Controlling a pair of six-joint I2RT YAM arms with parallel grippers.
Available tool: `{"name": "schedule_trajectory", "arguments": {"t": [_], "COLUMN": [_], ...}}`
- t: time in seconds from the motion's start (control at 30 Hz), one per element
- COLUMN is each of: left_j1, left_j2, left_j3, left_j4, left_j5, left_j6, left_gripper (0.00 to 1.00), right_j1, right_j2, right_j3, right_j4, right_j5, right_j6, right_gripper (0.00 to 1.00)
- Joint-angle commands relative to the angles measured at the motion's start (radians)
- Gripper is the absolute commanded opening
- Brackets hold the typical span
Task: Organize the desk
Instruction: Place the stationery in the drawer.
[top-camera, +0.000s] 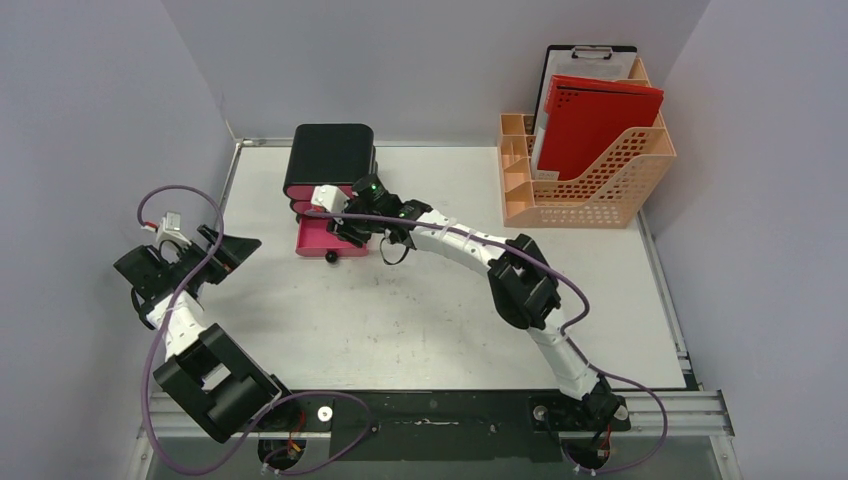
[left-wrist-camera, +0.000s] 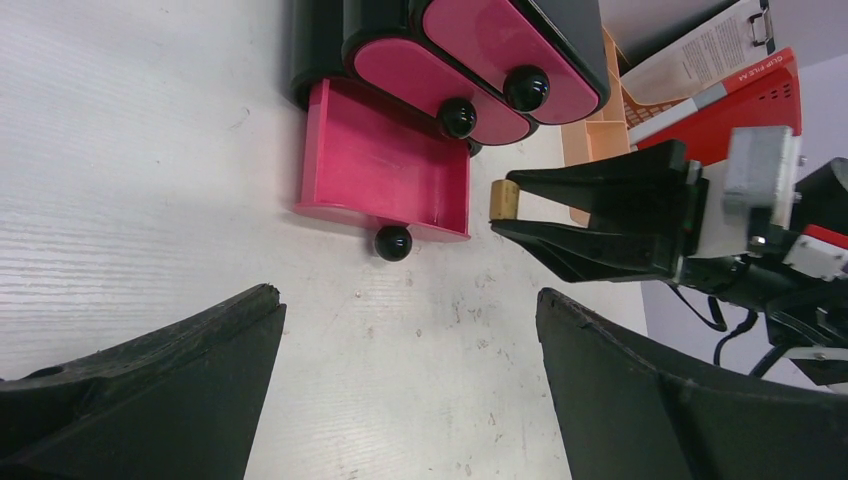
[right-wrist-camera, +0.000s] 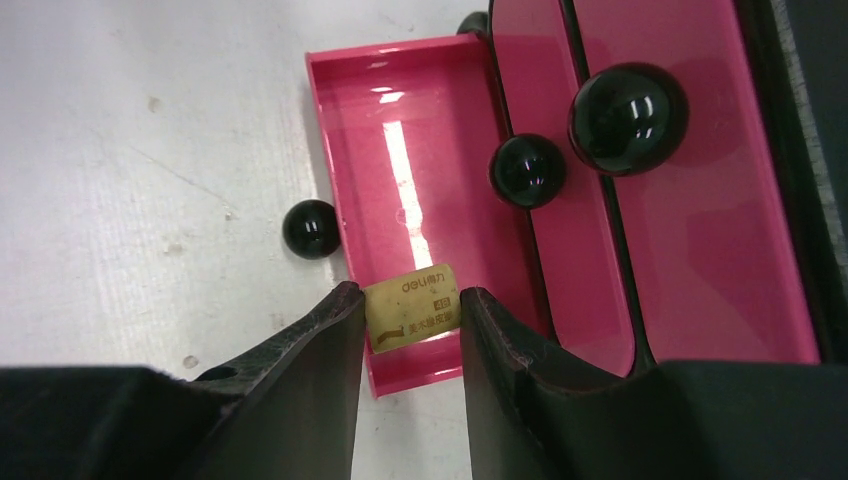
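The white bench is scuffed and speckled, with a black rail along its near edge. A black drawer box stands at the far edge, left of centre, its lowest pink drawer pulled out over the surface. An orange rack stands in the far right corner, well apart.

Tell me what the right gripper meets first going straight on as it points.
The right gripper, shut on an eraser, likely meets the open pink drawer first, floor or near rim; depth is unclear.
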Motion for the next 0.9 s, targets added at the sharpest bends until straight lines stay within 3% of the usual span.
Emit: {"name": "schedule_trajectory", "arguments": {"t": [0.0, 0.27, 0.4, 0.57, 0.87], "left_j1": [0.012, 0.02, 0.022, 0.024, 0.032], "left_j2": [-0.019, -0.018, -0.017, -0.017, -0.018], "left_j3": [0.017, 0.014, 0.012, 0.012, 0.013], "left_j4": [0.024, 0.025, 0.026, 0.026, 0.026], "left_j5": [0.026, 0.027, 0.029, 0.029, 0.04], "left_j6": [0.017, 0.017, 0.016, 0.017, 0.016], "left_gripper": [0.96, 0.96, 0.96, 0.96, 0.96], "right_j1": [0.001, 0.002, 0.002, 0.0, -0.012], "right_j2": [0.045, 0.111, 0.125, 0.113, -0.007], "right_j3": [0.086, 0.143, 0.151, 0.154, 0.101], "right_j4": [0.021, 0.02, 0.019, -0.002, -0.113], "right_j5": [0.055, 0.063, 0.072, 0.043, -0.031], "right_j6": [-0.033, -0.037, -0.049, -0.049, -0.024], "right_gripper": [0.28, 0.31, 0.41, 0.59, 0.68]}}
